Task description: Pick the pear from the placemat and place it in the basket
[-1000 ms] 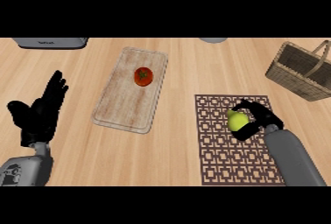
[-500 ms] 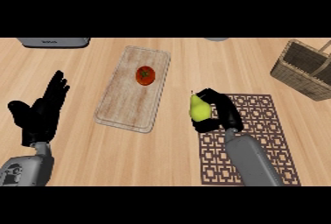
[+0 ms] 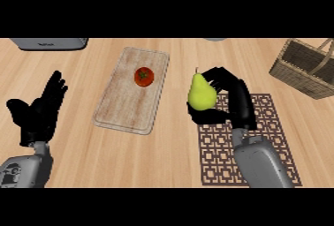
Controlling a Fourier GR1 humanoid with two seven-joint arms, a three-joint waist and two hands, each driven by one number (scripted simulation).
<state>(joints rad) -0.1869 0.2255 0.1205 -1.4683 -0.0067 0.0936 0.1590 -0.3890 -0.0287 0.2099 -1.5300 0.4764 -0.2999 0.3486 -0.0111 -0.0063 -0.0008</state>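
Wooden surface [image 3: 163, 154] all around, with a patterned placemat [image 3: 267, 132] at lower right and a wicker basket [image 3: 306, 70] off in the top right corner. Right hand [image 3: 228, 99] is curled round the pear [image 3: 199, 93], holding it upright just past the placemat's left edge, well apart from the basket. Cutting board [image 3: 130, 95] sits left of it with a tomato [image 3: 144, 76] on top. Left hand [image 3: 39, 110] rests open at the left edge, fingers up.
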